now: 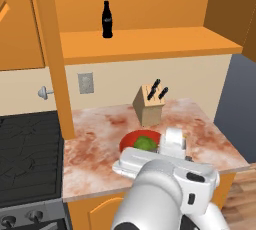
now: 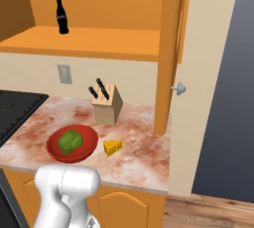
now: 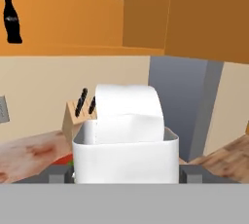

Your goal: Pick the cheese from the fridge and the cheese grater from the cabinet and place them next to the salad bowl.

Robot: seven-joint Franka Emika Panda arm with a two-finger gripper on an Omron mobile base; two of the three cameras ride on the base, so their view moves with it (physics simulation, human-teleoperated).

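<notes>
The red salad bowl (image 1: 129,140) (image 2: 88,137) sits on the counter with a green lettuce ball (image 2: 69,141) inside. The yellow cheese (image 2: 112,147) lies on the counter just right of the bowl, almost touching its rim. The orange cabinet (image 1: 150,44) (image 2: 99,41) stands open above, and the cheese grater is in my gripper. A tall dark grey body (image 2: 223,98) right of the counter looks like the fridge. My gripper (image 3: 124,174) is closed on the white cheese grater, its dark fingertips (image 3: 57,173) set wide apart with the grater held between them. It hangs near the counter's front, facing the wall.
A dark cola bottle (image 1: 107,20) (image 2: 62,17) stands on the cabinet shelf. A wooden knife block (image 1: 149,105) (image 2: 108,104) sits behind the bowl. A black stove (image 1: 30,154) borders the counter's left. Open cabinet doors (image 1: 55,64) (image 2: 168,53) hang edge-on over the counter's sides.
</notes>
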